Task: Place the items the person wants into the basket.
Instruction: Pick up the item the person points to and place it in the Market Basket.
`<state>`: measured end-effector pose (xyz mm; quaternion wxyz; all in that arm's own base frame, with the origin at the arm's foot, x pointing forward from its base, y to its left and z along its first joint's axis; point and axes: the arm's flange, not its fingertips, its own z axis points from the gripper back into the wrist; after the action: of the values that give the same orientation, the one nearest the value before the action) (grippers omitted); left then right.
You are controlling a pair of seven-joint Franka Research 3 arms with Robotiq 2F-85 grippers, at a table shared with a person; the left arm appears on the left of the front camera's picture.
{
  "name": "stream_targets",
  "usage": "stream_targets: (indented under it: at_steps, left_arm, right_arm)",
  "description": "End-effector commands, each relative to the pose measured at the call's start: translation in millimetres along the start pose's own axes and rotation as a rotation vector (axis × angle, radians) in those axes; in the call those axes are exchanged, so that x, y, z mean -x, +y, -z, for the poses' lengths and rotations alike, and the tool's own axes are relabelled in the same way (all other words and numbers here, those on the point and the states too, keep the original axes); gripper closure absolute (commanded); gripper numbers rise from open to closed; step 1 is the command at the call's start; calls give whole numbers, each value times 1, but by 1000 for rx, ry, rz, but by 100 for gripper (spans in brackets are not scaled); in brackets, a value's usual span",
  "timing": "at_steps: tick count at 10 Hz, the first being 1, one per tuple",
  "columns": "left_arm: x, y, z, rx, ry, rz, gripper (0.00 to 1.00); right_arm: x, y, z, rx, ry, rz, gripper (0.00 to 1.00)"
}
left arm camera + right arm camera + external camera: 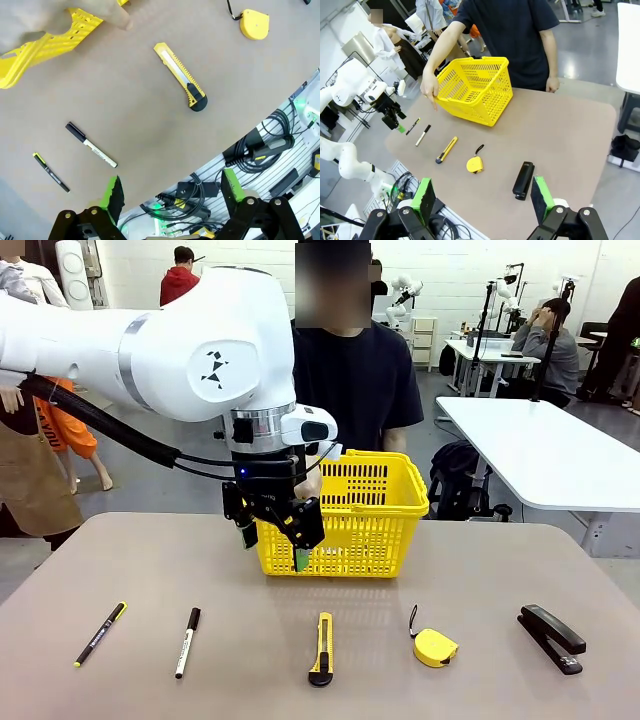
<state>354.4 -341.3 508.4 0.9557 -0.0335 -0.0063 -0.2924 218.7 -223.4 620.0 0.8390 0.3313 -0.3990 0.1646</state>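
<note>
Nearest to us, our right gripper [481, 192] hangs over the table's near edge. Its jaws are spread wide and there is nothing between the green pads. On the brown table [480, 570] a row of things lies along the near side. At the left are a yellow-and-black pen [100, 634] and a white-and-black pen [187, 642]. The yellow-and-black utility knife [322, 648] is in the middle, lying near to far. The small yellow tape measure [435, 647] is just right of it with its black strap on the far side, and the black stapler [551, 638] is at the far right. All five lie apart from one another, and neither gripper touches them.

Farther in, our left gripper [273, 545] hangs above the table in front of the basket's left end. It points down, with its jaws fully apart and empty.

Beyond it the yellow basket [360, 510] stands on the far middle of the table. We see none of the tools inside it. The person [350, 380], in a dark T-shirt, stands at the far edge behind the basket. One hand [429, 91] is at the basket's left corner, and the other hand [551, 84] is down by the table's far edge.
</note>
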Motion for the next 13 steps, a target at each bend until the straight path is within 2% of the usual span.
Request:
stream_targets:
  at_steps: [1,3,6,8,9,13]
  left_arm:
    - [-7,-18,23,-1,-53,-187,0]
    - [-6,-52,69,-58,-153,-273,0]
    - [-6,-79,106,-168,-214,-277,0]
    - [-5,-85,141,-200,-211,-300,0]
    - [-7,-83,155,-172,-196,-314,0]
    - [-22,-74,187,-162,-197,-410,0]
  right_arm:
    - [-2,1,-1,-21,-16,-14,0]
    - [-2,1,-1,-21,-16,-14,0]
    - [-2,1,-1,-21,-16,-14,0]
    - [-2,1,-1,-21,-16,-14,0]
    - [-2,1,-1,-21,-16,-14,0]
    - [-2,1,-1,-21,-16,-14,0]
